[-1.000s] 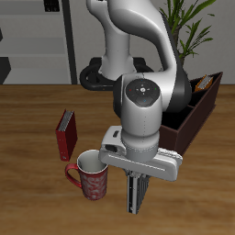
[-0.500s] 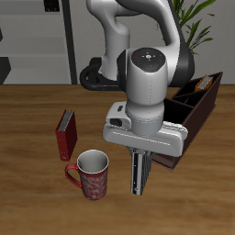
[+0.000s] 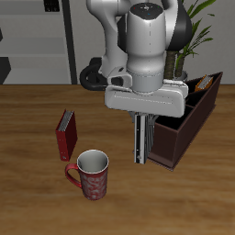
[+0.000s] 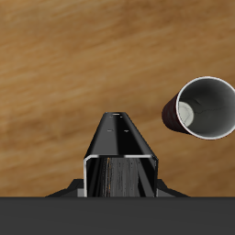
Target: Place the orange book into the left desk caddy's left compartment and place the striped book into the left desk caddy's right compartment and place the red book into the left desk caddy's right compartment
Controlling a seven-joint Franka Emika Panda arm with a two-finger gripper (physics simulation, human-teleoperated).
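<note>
My gripper [image 3: 139, 116] is shut on the striped book [image 3: 139, 139], a thin dark book with fine pale stripes that hangs upright in the air. The book's lower end is just beside the near end of the left desk caddy [image 3: 186, 129], a long dark brown box. In the wrist view the striped book [image 4: 119, 151] points away from the camera over bare wood. The orange book [image 3: 207, 83] stands in the caddy's far, taller end. The red book [image 3: 66, 135] stands upright on the table, apart from the gripper.
A red patterned mug [image 3: 90, 174] [image 4: 204, 107] stands near the table's front edge, below and beside the hanging book. A potted plant [image 3: 193, 32] and a dark round base [image 3: 92, 73] are at the back behind the arm.
The gripper has risen with the striped book and carried it back from beside the mug to the caddy's near end.
</note>
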